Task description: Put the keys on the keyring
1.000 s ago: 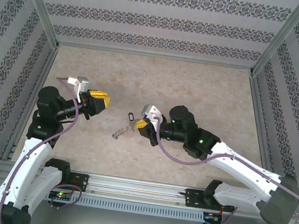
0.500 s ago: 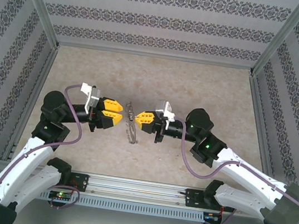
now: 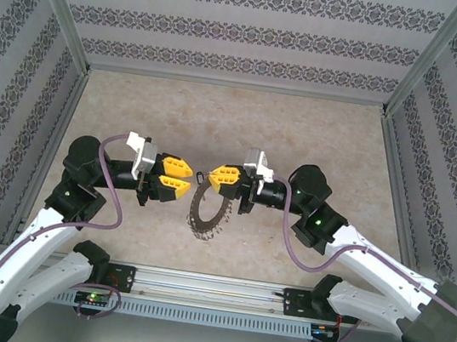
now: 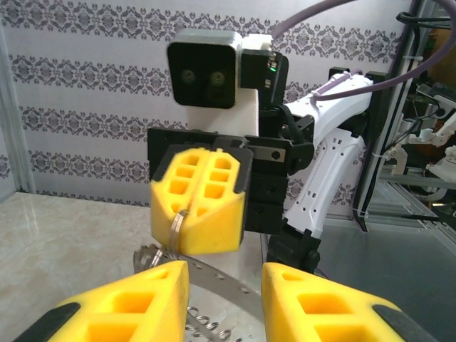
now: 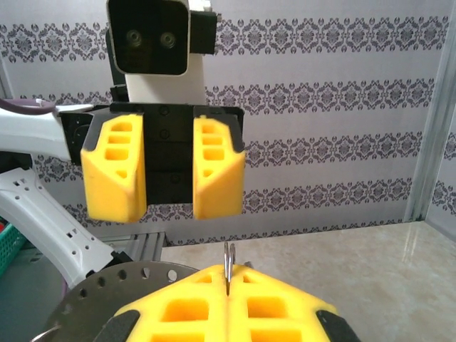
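Beige table [image 3: 303,131], patterned walls [image 3: 249,32]

From above you see the keys [image 3: 200,177] as a dark ring, not clearly enough to tell the shape of its edges. In the right wrist view the right gripper [image 5: 228,283] hides part of the keyring [image 5: 100,296]; the bottom edge cuts it.

White arms [image 3: 27,254], black joints, yellow jaws, purple cables [image 3: 286,231].
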You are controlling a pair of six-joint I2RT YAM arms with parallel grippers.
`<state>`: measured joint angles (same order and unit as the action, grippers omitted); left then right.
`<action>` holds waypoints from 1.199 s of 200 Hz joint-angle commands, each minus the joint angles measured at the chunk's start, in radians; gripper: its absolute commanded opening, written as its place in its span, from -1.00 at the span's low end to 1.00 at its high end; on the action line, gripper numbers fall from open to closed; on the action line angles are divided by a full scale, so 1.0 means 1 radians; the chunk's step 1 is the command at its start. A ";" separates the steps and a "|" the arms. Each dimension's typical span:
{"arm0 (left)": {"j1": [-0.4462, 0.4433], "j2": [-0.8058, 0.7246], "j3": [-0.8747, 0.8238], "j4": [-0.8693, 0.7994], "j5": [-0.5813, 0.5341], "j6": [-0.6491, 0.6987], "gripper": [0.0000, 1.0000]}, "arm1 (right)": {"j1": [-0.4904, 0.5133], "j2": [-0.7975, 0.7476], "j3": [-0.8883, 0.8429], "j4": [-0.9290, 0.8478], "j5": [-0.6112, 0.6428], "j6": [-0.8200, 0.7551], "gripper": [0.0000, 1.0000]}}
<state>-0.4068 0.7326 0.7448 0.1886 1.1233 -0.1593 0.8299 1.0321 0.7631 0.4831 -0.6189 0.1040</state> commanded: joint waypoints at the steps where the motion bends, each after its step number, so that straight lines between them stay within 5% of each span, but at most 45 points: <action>1: -0.036 0.010 0.023 -0.014 0.017 0.038 -0.37 | -0.008 -0.001 -0.001 0.095 -0.027 0.019 -1.00; 61: -0.083 0.065 0.046 -0.066 -0.042 0.109 -0.41 | -0.008 0.006 -0.007 0.110 -0.071 0.029 -1.00; 240: -0.106 0.073 0.022 0.024 -0.053 0.044 -0.49 | -0.011 0.038 -0.042 0.230 -0.078 0.074 -1.00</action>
<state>-0.4980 0.8032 0.7582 0.1616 1.0649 -0.1089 0.8265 1.0771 0.7219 0.6250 -0.6712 0.1596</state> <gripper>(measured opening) 0.255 0.063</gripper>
